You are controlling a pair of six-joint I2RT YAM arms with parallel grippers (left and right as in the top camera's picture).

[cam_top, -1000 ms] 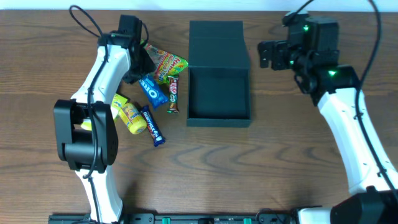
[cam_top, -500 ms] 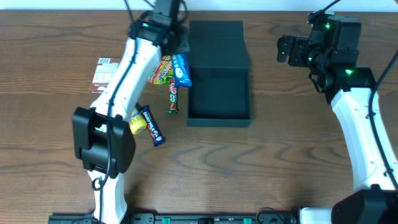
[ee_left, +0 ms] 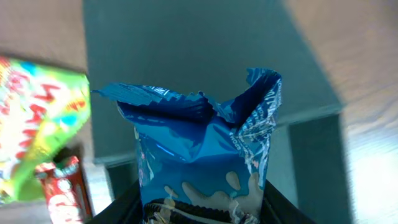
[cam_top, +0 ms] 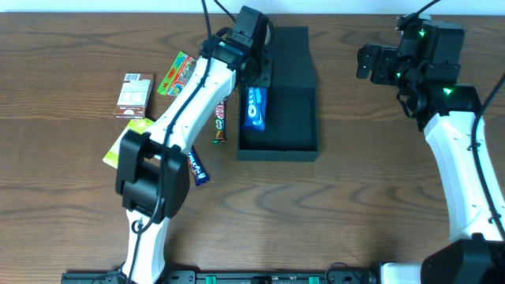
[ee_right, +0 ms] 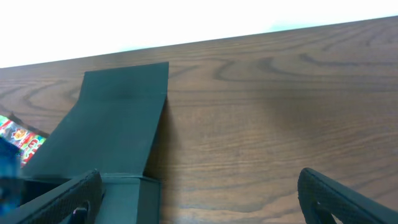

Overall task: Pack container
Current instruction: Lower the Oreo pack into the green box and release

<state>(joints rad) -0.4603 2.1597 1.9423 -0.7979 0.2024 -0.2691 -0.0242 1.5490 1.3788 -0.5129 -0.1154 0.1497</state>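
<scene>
Clamping blue cookie pack over container w/ L jaws; crimped end visible wrist cam only; R jaws spread.

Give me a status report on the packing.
Left claw shut on blue cookie pack, over the box. Right claw open, empty. Box open, nothing blocking.

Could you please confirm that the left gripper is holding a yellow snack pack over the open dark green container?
Not quite. The left gripper holds a blue pack, not a yellow one, as the left wrist view shows plainly. The rest stands: it is held over the open dark green container.
</scene>
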